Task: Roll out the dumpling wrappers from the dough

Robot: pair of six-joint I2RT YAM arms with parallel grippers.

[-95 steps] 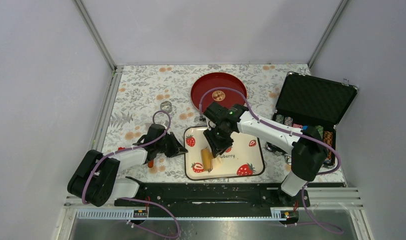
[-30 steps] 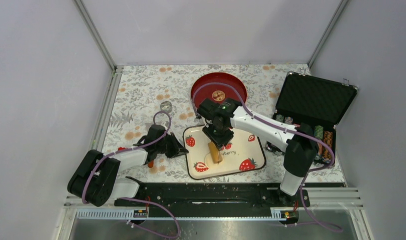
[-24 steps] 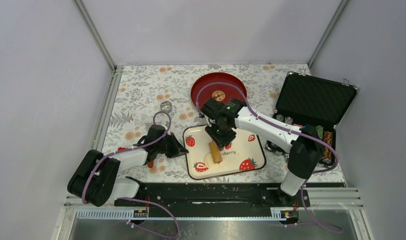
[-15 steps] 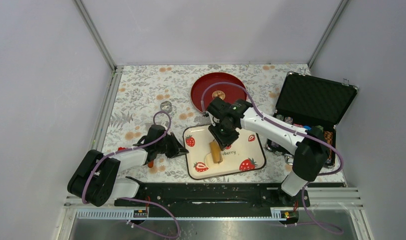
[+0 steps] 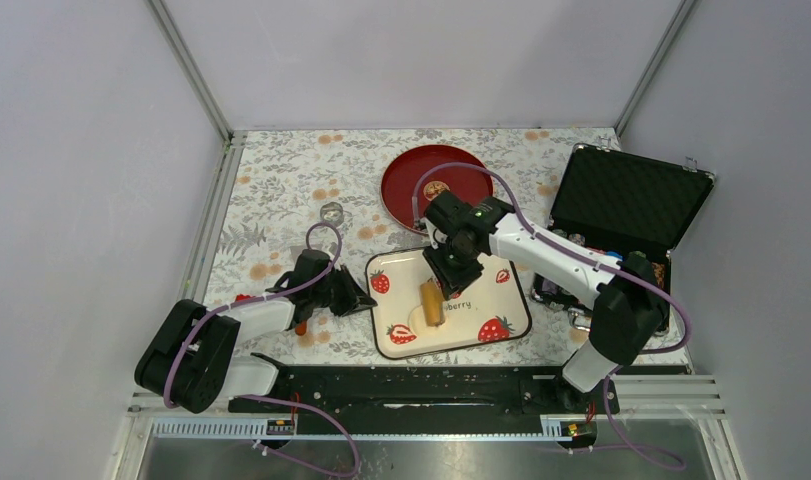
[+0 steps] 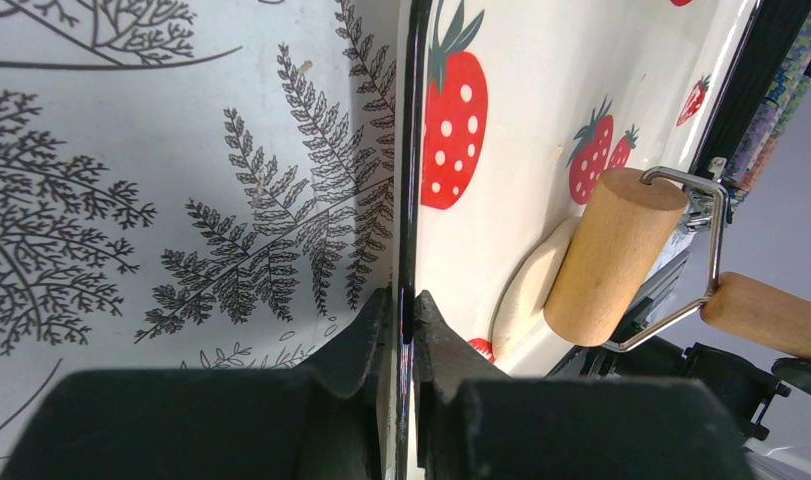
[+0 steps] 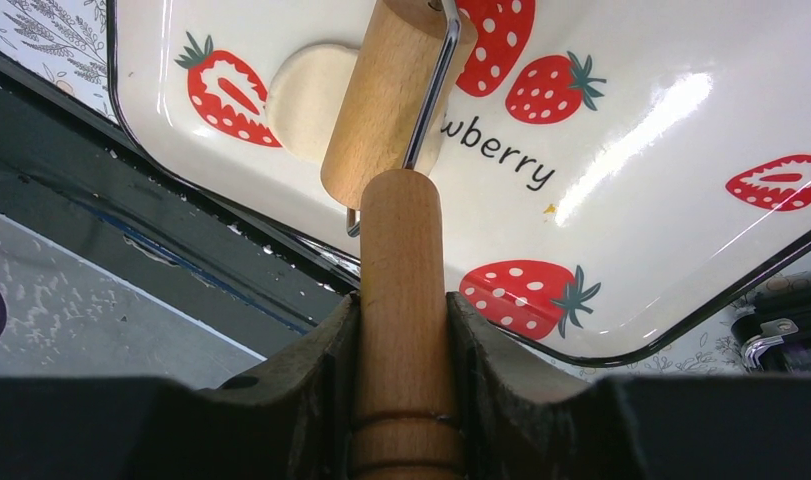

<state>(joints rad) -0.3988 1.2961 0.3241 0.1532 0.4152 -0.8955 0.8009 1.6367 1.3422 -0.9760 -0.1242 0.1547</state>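
You're mid-roll. Your right gripper (image 7: 401, 310) is clamped tight on the handle of the roller (image 7: 386, 100), whose barrel lies on the dough (image 7: 306, 100) in the upper left of the wrist view. Your left gripper (image 6: 403, 310) pinches the rim of the tray (image 6: 541, 120) (steadying it). Next, press down and roll evenly across the pale patch.

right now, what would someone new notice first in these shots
The wooden roller stands out first, lying across a flattened pale dough on the strawberry-print tray at table centre, its handle clamped in the right gripper. The left gripper pinches the tray's left rim. Behind sits a red plate; at right, an open black case.
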